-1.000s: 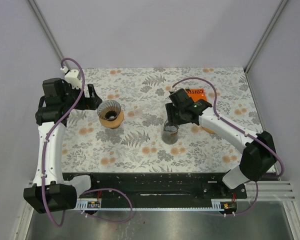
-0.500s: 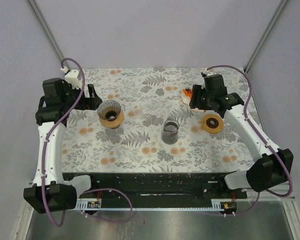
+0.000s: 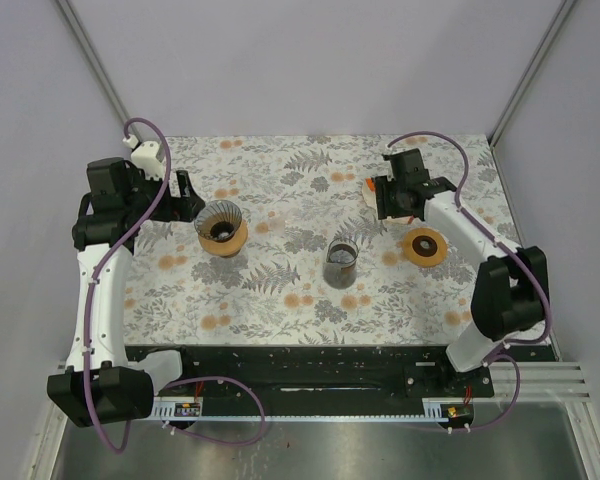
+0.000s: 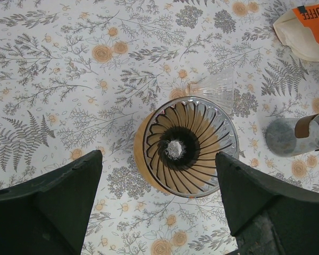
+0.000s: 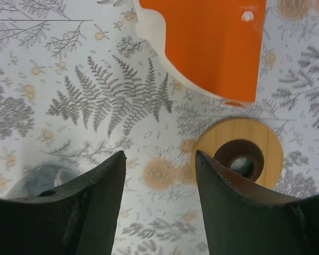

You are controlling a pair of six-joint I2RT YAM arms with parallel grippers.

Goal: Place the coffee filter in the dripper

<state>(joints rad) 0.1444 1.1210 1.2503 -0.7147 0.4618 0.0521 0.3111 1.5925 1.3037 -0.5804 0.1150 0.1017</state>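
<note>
Floral-print tablecloth (image 4: 42,53), ribbed glass cone dripper (image 4: 190,146), orange filter packet (image 5: 202,42), left gripper (image 4: 158,156), right gripper (image 5: 159,156) both agape, empty

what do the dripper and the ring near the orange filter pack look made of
Dripper: clear, glossy glass or plastic, I can't tell which; the ribbed cone is see-through with bright glints, and its collar looks like light wood. Ring: probably pale matte wood, with faint straight grain lines.
</note>
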